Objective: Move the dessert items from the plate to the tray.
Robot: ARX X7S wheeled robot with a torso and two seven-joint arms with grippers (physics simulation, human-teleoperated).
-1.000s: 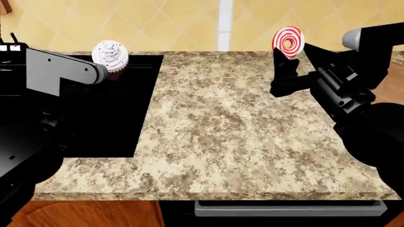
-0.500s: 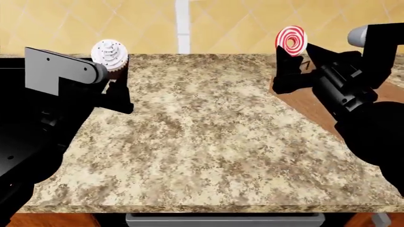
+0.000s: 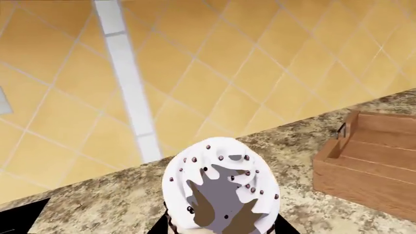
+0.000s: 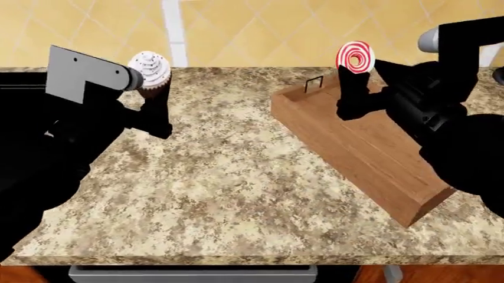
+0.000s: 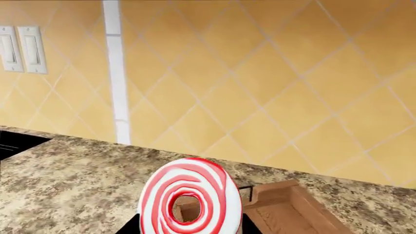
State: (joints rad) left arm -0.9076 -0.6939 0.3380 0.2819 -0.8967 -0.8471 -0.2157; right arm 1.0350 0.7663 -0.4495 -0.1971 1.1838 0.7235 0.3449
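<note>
My left gripper (image 4: pixel 153 97) is shut on the cupcake (image 4: pixel 152 69), white swirled frosting over a dark wrapper, and holds it above the granite counter at the left. The cupcake fills the lower middle of the left wrist view (image 3: pixel 221 192). My right gripper (image 4: pixel 356 85) is shut on the red-and-white spiral lollipop (image 4: pixel 356 57) and holds it upright over the far end of the wooden tray (image 4: pixel 370 156). The lollipop also shows in the right wrist view (image 5: pixel 190 197), with the tray's corner (image 5: pixel 286 204) behind it. The tray (image 3: pixel 370 165) shows at the edge of the left wrist view. The plate is out of view.
The granite counter (image 4: pixel 228 188) spans the view, with its front edge near me. A yellow tiled wall (image 4: pixel 252 29) stands behind it. A thin dark handle (image 4: pixel 317 81) rises at the tray's far end. Light switches (image 5: pixel 23 48) hang on the wall.
The view has swung to the right: the dark sink has moved to the left edge of the frame and the wooden tray has come in under the right gripper. Both grippers still hold their items.
</note>
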